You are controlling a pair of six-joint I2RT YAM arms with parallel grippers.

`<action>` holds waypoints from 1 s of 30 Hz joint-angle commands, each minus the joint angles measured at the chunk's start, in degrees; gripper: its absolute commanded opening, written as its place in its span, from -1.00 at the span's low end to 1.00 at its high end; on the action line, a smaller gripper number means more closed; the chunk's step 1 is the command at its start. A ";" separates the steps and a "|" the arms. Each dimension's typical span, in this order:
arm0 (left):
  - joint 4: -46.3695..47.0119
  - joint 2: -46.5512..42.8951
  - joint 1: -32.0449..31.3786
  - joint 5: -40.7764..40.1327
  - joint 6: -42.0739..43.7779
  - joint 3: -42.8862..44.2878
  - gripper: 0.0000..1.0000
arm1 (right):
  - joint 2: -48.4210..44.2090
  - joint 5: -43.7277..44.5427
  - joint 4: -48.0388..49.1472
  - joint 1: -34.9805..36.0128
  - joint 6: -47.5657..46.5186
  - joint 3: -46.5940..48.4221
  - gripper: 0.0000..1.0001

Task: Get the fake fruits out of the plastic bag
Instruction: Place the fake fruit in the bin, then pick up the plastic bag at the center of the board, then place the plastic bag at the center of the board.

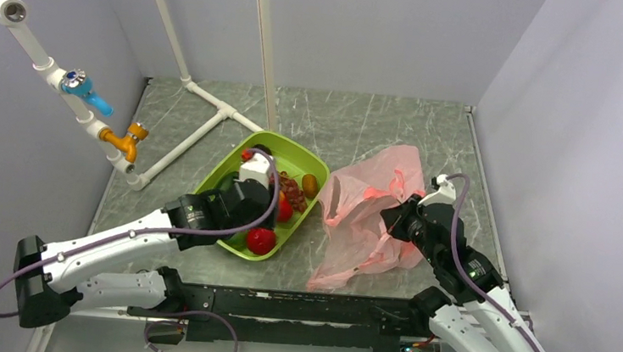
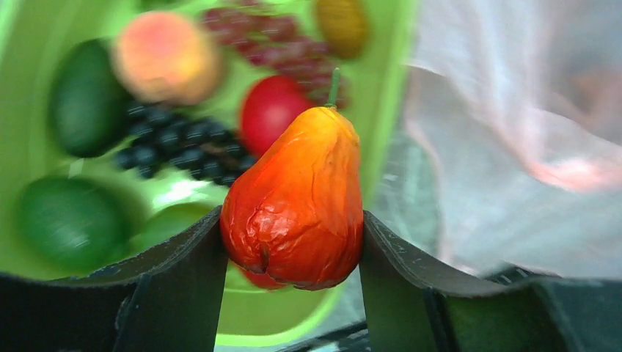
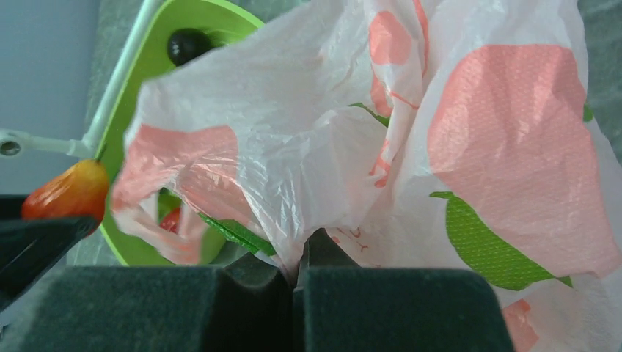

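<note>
**A:** Left arm (image 1: 115, 240) pose?
**B:** It reaches from the near-left corner of the tabletop (image 1: 364, 121) diagonally to the middle. Left gripper (image 2: 291, 249) is clamped on a pear (image 2: 297, 198), one finger on each flank, stem pointing away. It hangs over the tray (image 1: 297, 153).
**A:** What does the pear look like?
**B:** Orange-red, glossy, skin wrinkled near the base.
**A:** Right arm (image 1: 474, 275)?
**B:** It comes up from the near-right corner, elbow bent, wrist turned in toward the middle. Right gripper (image 3: 293, 271) is pinched together on a fold of the plastic bag (image 1: 366, 194).
**A:** And the bag?
**B:** Thin, crinkled, translucent pink with green leaf prints. It lies right of the middle, running from the near edge toward the centre, its left side just beside the tray.
**A:** What's in the tray?
**B:** Red apple (image 1: 261, 240) at the near end, red grapes (image 1: 292, 193) further in. The left wrist view is blurred but shows a peach (image 2: 165, 55), a dark grape bunch (image 2: 180, 143) and an avocado (image 2: 84, 95).
</note>
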 commanded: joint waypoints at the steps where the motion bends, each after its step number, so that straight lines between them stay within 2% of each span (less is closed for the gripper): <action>1: -15.15 -0.49 6.44 -11.29 -5.69 1.25 -0.78 | 1.25 -1.68 4.52 0.21 -3.23 4.67 -1.00; 3: -16.78 0.60 9.31 -11.43 -6.31 1.34 -0.70 | 2.08 -1.75 4.84 0.18 -4.06 5.67 -1.00; 4: -17.13 1.27 10.35 -11.66 -6.65 1.32 -0.55 | 2.45 -1.44 4.96 0.25 -4.52 6.14 -1.00; 5: -17.27 1.88 11.26 -11.81 -6.98 1.22 -0.09 | 3.00 -1.10 5.24 0.20 -5.16 6.92 -1.00; 6: -17.16 2.45 12.02 -11.52 -7.04 1.29 0.17 | 3.79 -0.61 5.53 0.23 -5.78 7.73 -1.00; 11: -18.04 3.74 13.21 -10.25 -7.91 2.33 0.95 | 10.99 4.79 4.68 0.15 -9.77 15.02 -1.00; 17: -20.20 0.31 13.69 -8.91 -7.98 3.74 0.99 | 22.29 12.22 2.71 -0.93 -12.27 26.51 -1.00; 20: -20.95 -3.64 13.71 -7.62 -7.62 4.69 0.99 | 27.80 12.94 2.62 -4.58 -12.42 31.98 -1.00; 26: -19.64 -11.37 13.93 -2.54 -5.74 5.28 0.99 | 38.27 8.70 6.30 -16.53 -12.59 41.23 -1.00; 30: -19.72 -14.43 13.92 -0.11 -6.14 5.56 0.99 | 44.98 9.92 8.28 -18.64 -14.43 46.70 -1.00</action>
